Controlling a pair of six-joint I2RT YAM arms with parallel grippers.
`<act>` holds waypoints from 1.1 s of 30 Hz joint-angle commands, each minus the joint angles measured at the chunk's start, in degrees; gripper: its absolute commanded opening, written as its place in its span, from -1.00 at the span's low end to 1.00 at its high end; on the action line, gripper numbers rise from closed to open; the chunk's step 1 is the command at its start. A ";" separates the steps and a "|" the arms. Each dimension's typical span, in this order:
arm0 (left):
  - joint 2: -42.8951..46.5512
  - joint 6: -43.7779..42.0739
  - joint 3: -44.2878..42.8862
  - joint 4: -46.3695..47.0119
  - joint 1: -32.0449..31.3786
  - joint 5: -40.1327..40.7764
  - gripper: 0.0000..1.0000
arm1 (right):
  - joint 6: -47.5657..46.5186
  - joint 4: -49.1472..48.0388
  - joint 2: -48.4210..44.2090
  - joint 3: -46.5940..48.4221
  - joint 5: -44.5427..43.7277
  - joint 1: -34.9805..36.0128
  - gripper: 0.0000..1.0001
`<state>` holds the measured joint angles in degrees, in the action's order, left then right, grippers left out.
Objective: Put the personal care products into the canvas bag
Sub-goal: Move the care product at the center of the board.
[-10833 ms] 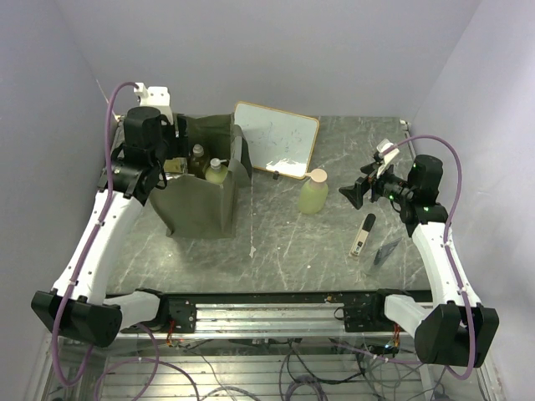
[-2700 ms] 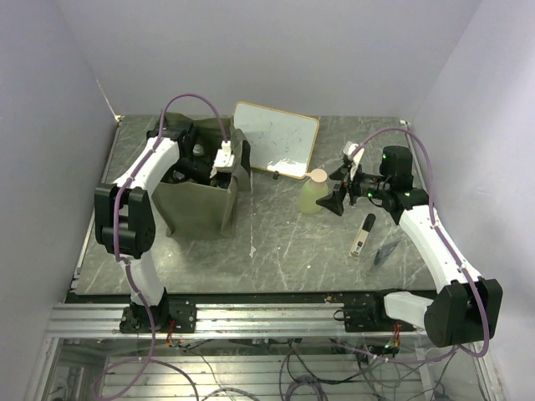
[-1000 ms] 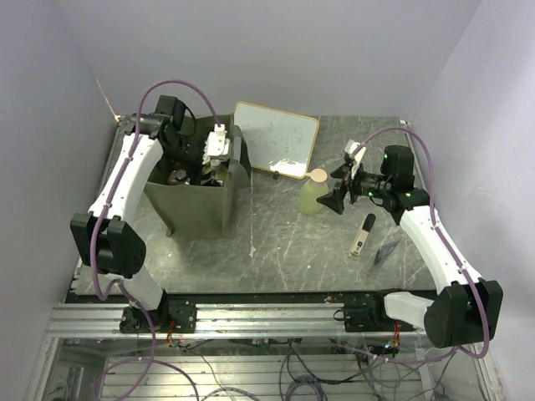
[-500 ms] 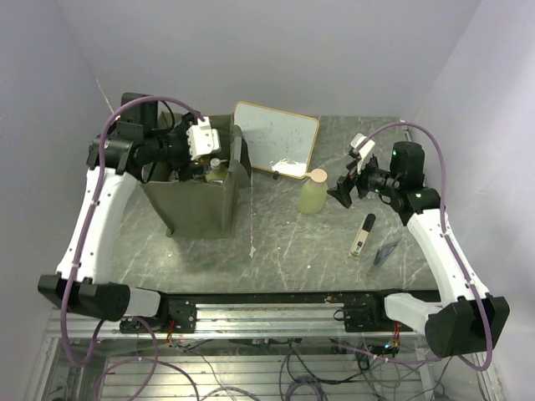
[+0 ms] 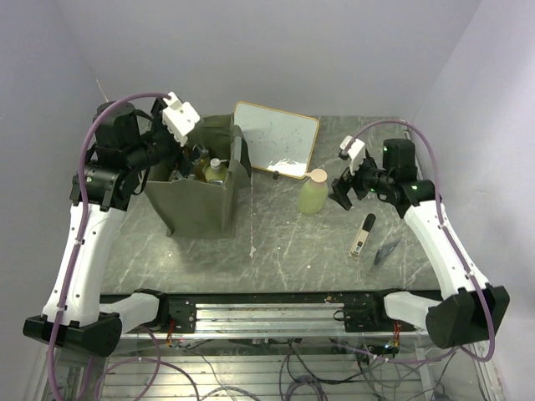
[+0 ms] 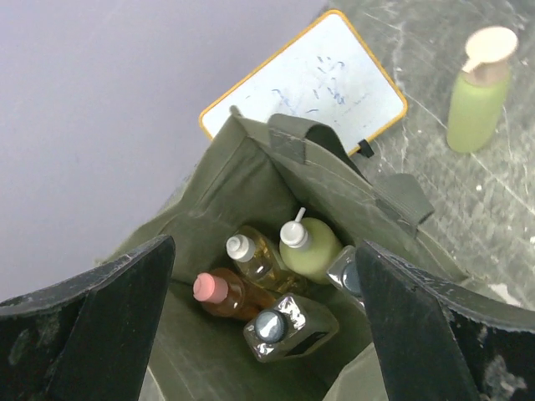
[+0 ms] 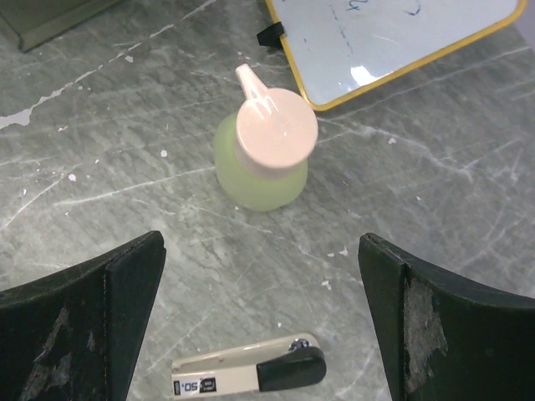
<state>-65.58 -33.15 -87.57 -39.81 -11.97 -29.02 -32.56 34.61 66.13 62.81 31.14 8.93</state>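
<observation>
inside the canvas bag (image 5: 199, 209), whose soft mouth gapes open to take them, five products crowd together: a yellow-green pump bottle (image 6: 314, 252), an amber pump bottle (image 6: 256, 257), an orange bottle with a pink cap (image 6: 219, 296), one clear grey-capped bottle (image 6: 285, 327) and a second clear bottle (image 6: 346, 272). the left gripper (image 6: 263, 255) hangs just above the bag's mouth, fingers spread with nothing between them, so it looks finished there. the one product outside, the green bottle with a pink cap (image 7: 263, 163), stands upright well to the right of the bag, and the right gripper (image 7: 259, 242) hovers over it, fingers wide apart and empty, seemingly spread to straddle its body.
</observation>
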 commanded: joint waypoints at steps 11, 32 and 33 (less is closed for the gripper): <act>4.08 16.69 -1.00 0.03 -0.34 17.59 0.99 | 5.53 -11.97 14.17 5.39 -6.32 6.49 0.99; 3.95 10.69 -2.06 -8.35 -0.38 2.69 0.91 | 6.60 -13.42 20.64 5.62 -3.83 9.40 0.35; 3.63 10.68 -2.38 -8.51 -0.41 2.05 0.91 | 6.63 -13.21 20.70 5.64 -3.82 9.81 0.27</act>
<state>-61.32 -22.13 -87.92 -47.48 -12.01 -22.74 -26.44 22.61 86.17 67.48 26.57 17.39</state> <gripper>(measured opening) 0.957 0.694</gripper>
